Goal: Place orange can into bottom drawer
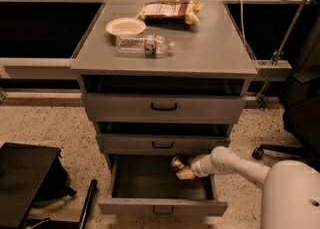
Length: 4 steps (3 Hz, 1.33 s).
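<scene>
the bottom drawer [135, 206] stands pulled open under the worktop. the gripper [181, 169] reaches in from the right, at the drawer's back right. its fingers [186, 174] clasp the orange can [176, 162], held between them.

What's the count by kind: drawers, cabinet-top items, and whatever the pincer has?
Grey metal drawers: 3 (top drawer, middle drawer, open bottom drawer)
Clear plastic water bottle: 1
Round beige plate: 1
Brown snack bag: 1
Small shiny orange metal can: 1, held by the pincer over the bottom drawer's right rear
Total: 7
</scene>
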Each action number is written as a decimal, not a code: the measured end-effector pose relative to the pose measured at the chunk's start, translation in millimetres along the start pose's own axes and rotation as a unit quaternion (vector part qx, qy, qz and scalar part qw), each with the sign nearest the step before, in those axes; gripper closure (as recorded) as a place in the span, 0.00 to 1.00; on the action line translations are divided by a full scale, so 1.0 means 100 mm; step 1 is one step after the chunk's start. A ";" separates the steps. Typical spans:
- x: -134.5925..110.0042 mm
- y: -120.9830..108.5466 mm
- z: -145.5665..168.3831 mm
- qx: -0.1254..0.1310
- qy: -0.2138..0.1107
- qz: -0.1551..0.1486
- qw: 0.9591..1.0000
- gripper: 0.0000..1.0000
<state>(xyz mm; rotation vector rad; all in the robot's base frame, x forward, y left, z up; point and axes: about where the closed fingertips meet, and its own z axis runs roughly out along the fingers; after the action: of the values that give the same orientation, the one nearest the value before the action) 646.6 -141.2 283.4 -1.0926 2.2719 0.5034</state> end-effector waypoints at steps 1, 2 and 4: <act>-0.05 -0.14 -0.02 0.010 -0.005 0.001 1.000 1.00; 0.06 -0.10 0.02 0.029 0.020 -0.010 0.999 1.00; 1.16 0.15 0.67 0.011 0.082 0.068 0.994 1.00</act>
<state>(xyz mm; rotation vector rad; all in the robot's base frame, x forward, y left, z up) 597.3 -163.2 159.9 -1.0051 2.5027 0.4569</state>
